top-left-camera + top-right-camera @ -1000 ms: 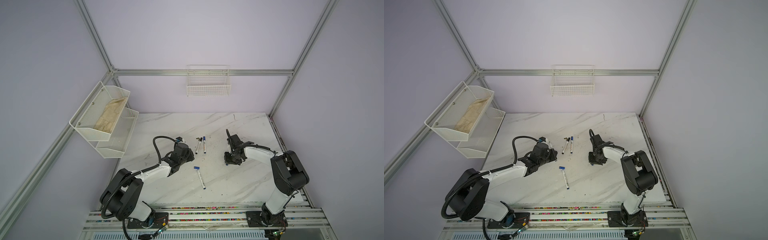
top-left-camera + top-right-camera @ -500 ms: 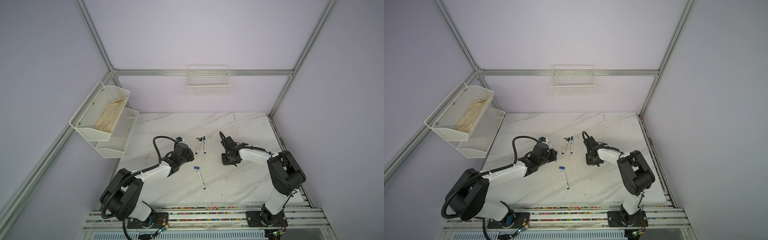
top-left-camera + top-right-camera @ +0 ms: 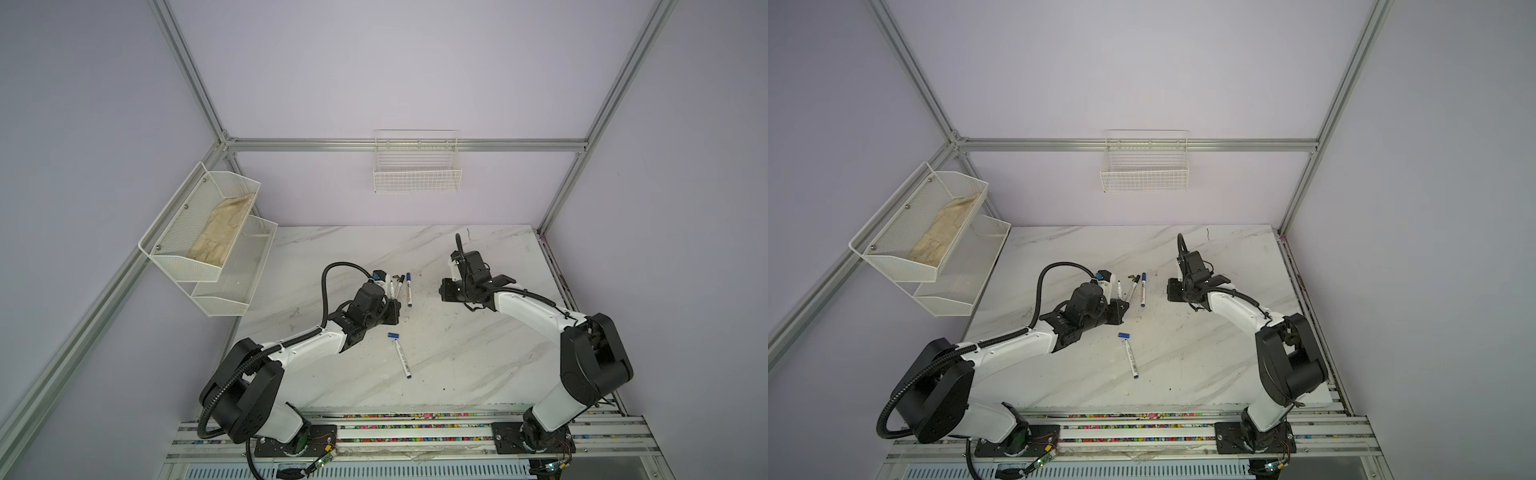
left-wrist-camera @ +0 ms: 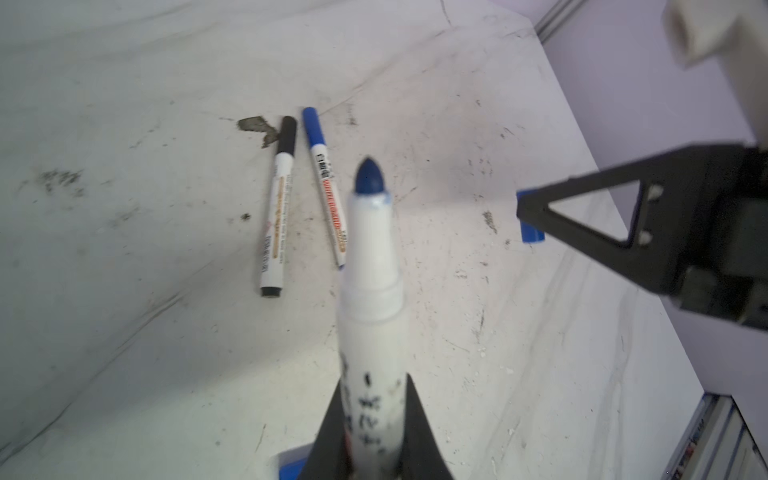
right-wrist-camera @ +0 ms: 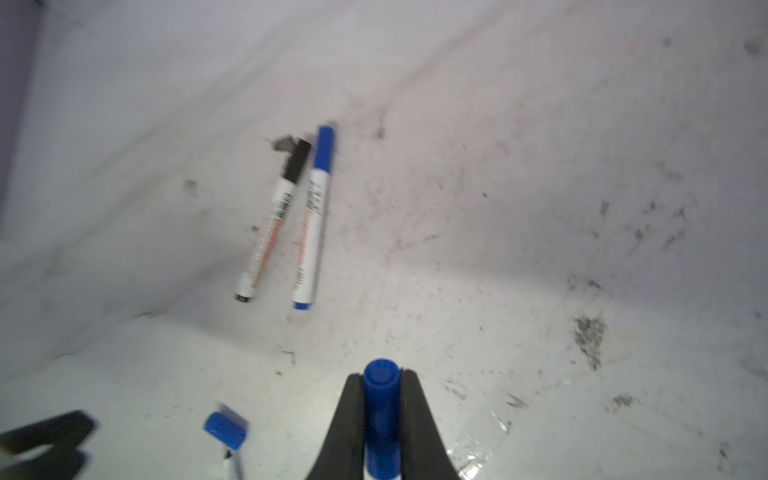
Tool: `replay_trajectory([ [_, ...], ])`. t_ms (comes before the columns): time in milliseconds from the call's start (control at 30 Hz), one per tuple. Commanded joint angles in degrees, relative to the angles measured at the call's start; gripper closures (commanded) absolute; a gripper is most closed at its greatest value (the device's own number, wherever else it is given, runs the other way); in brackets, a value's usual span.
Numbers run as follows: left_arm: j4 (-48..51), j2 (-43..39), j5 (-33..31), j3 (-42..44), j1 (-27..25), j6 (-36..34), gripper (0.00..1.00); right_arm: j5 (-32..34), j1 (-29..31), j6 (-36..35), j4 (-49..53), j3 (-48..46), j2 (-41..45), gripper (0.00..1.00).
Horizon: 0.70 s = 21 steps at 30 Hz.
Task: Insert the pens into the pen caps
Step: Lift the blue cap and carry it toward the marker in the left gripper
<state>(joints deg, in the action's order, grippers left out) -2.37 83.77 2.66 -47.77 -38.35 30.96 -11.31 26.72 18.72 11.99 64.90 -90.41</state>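
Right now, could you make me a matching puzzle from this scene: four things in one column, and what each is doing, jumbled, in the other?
Column one
1. left hand
2. right hand
3. black-capped pen
4. loose cap

Column two
A. lies by the tip of a bare pen
B. grips a blue cap
C. lies beside a blue-capped pen
D. grips an uncapped blue-tipped pen

Pairs: 1-D, 2-B, 3-C, 4-A
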Motion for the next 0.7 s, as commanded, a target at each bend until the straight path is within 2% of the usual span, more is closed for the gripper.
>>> replay_trajectory([
  [0, -3.5, -1.0, 4.7, -6.2, -2.9, -8.3, 1.0, -8.4, 0.1, -0.3, -11.1, 0.1, 4.2, 1.0],
  [233, -9.5, -0.2, 3.4, -5.3, -7.9, -12.9, 1.0, -19.5, 0.1, 3.0, -20.5, -2.4, 7.4, 1.0],
  [467, -14.0, -0.7, 1.1, -3.6, -8.2, -10.0, 1.0, -23.7, 0.1, -0.5, -13.9, -1.6, 7.5, 1.0],
  [667, -15.2, -0.5, 0.6, -3.2, -8.2, -8.9, 1.0, -25.9, 0.2, -0.7, -13.2, -3.0, 10.4, 1.0],
])
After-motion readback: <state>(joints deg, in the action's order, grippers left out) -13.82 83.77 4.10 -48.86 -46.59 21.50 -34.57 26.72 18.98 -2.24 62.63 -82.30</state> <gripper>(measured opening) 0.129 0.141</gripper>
